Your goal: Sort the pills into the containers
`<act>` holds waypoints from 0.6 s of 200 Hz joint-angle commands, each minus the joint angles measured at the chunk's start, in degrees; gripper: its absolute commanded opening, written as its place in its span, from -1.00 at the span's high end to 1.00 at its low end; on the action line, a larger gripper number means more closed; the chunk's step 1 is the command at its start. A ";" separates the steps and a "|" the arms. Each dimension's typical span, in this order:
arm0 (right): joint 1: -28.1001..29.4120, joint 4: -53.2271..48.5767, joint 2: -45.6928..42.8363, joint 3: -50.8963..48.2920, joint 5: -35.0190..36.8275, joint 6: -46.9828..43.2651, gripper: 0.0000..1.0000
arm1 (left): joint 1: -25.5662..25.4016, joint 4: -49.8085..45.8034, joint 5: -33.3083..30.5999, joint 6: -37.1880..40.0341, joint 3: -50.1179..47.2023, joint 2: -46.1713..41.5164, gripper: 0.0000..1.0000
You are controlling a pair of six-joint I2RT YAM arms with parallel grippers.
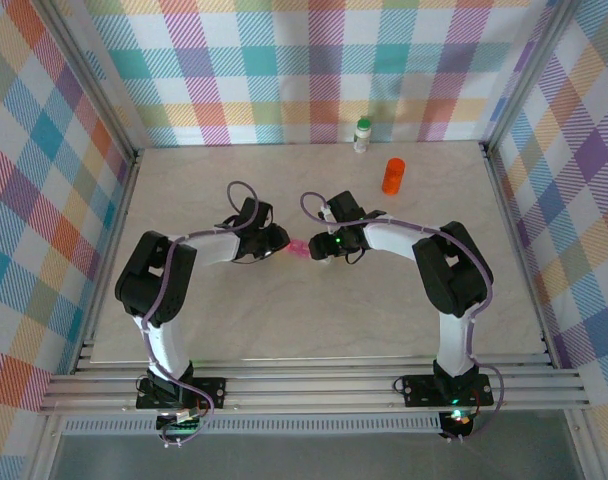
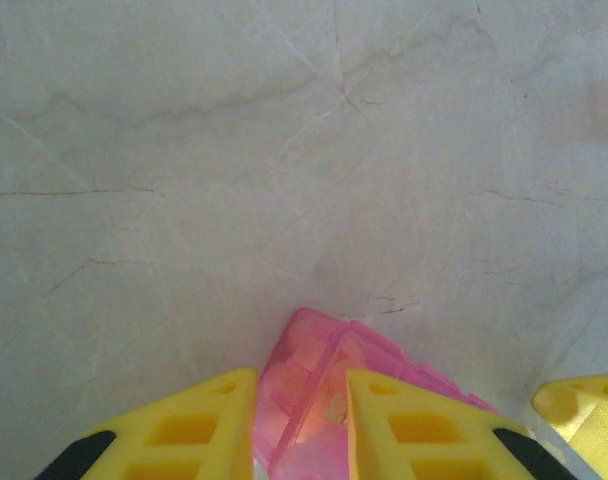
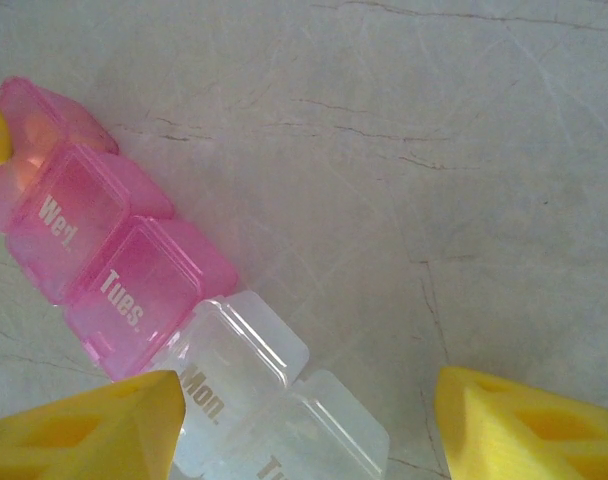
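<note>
A strip pill organizer lies at mid-table between both arms, its pink end point(image 1: 300, 249) just visible from above. My left gripper point(image 2: 300, 375) is shut on the end pink compartment point(image 2: 314, 370), one yellow finger on each side. In the right wrist view the pink cells marked Wed. point(image 3: 79, 215) and Tues. point(image 3: 144, 290) join clear cells, one marked Mon. point(image 3: 234, 360). My right gripper point(image 3: 309, 380) stands open over the clear cells, its left finger point(image 3: 94, 430) overlapping the Mon. cell. The pills are hidden or too small to tell. The orange vial point(image 1: 394, 175) and green-capped white bottle point(image 1: 362, 134) stand upright at the back.
Checkered walls enclose the marbled table point(image 1: 234, 320) on three sides. The aluminium rail point(image 1: 314, 385) with both arm bases runs along the near edge. Both forearms angle inward and nearly meet at the centre.
</note>
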 commanded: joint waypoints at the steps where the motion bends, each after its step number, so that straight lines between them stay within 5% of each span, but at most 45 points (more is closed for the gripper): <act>1: 0.39 -3.49 2.93 0.32 0.47 -0.98 -0.34 | -0.44 -9.48 -4.08 1.60 -4.55 2.26 0.49; 120: -0.71 -10.30 4.89 15.64 -7.74 -2.73 -0.36 | -0.91 -8.30 -3.30 1.18 -7.53 2.53 0.53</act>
